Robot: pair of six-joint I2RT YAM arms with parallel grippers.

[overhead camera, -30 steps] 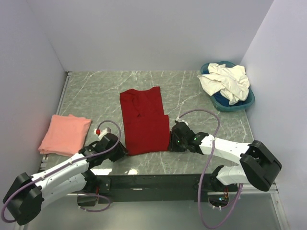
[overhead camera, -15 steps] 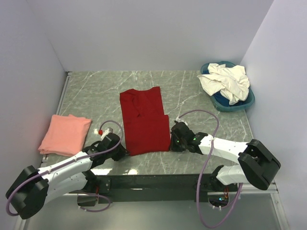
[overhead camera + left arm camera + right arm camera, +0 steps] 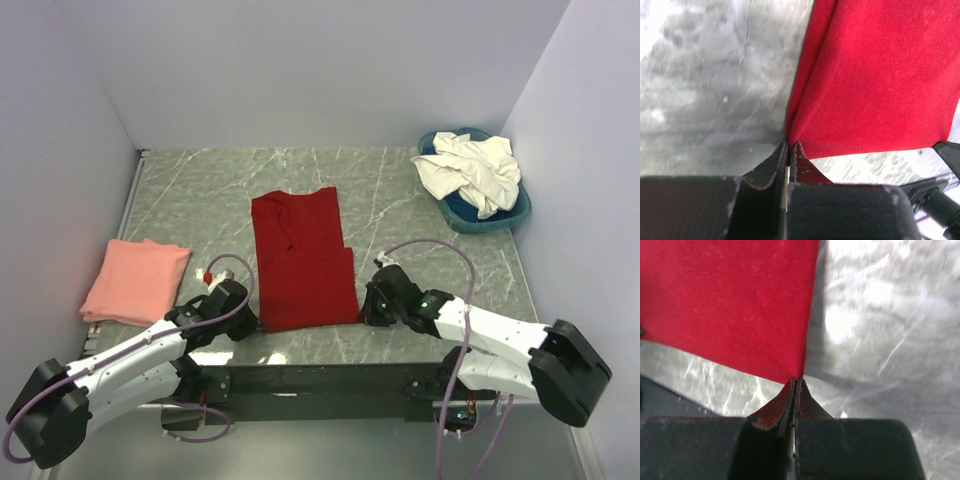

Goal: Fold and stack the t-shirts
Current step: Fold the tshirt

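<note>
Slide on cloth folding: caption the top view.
Left gripper and right gripper pinch near corners of the red t-shirt; pink t-shirt folded at left, white t-shirts in blue basin.

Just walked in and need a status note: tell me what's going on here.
Both arms are working the red shirt, which lies flat mid-table. The left gripper and right gripper are each shut on one near corner. A pink shirt lies folded at the left; white shirts are heaped in the basin, far right.

Grey marble table (image 3: 200,190): red t-shirt (image 3: 300,262) centre, reaching near edge; folded salmon-pink t-shirt (image 3: 135,280) at left edge; blue basin (image 3: 510,218) in far-right corner.
</note>
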